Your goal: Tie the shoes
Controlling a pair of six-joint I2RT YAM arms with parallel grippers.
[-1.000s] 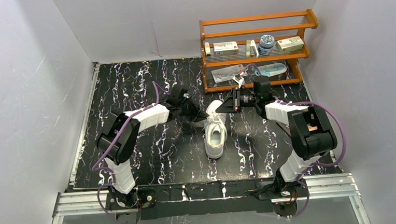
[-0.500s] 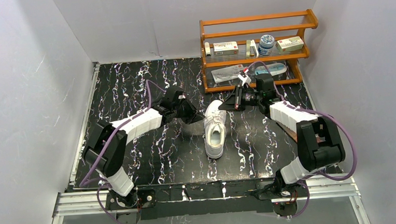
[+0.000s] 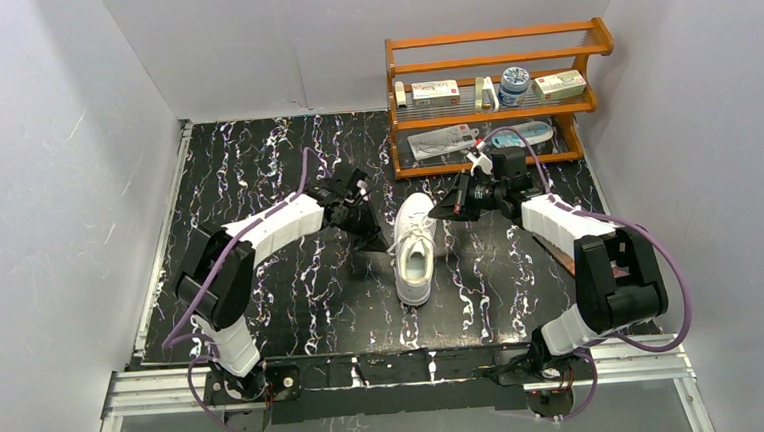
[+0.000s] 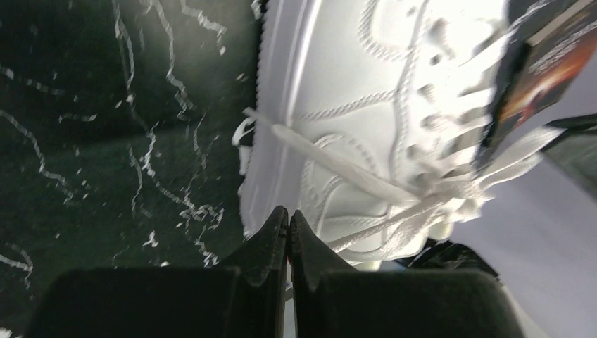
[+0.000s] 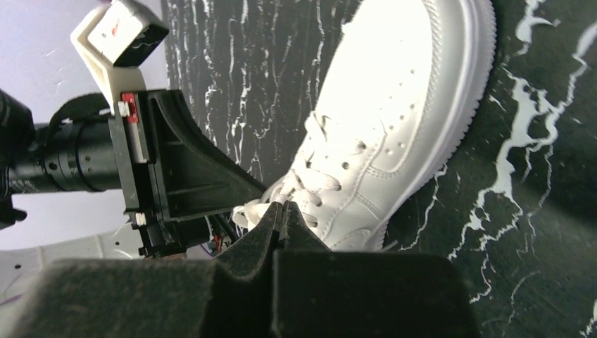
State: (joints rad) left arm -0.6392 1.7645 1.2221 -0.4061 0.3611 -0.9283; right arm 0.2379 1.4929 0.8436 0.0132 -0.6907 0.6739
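One smooth white sneaker (image 3: 415,252) lies on a black, white-veined tabletop (image 3: 255,164).

From above, the left gripper (image 3: 377,238) and right gripper (image 3: 440,212) are just dark tips on a dark table (image 3: 255,174), too small to show whether either pinches the laces (image 3: 414,229); the boxes (image 3: 436,93) and jar (image 3: 514,83) on the shelf (image 3: 492,39) carry labels too small to read. Over on the left wrist camera the sneaker (image 4: 352,105) comes through blurred and washed out, cut off at the top edge, its laces dropping out of sight behind the closed fingers (image 4: 264,243); on the right wrist camera the heel end hides behind the fingers and the left gripper, and the toe runs off the top edge.
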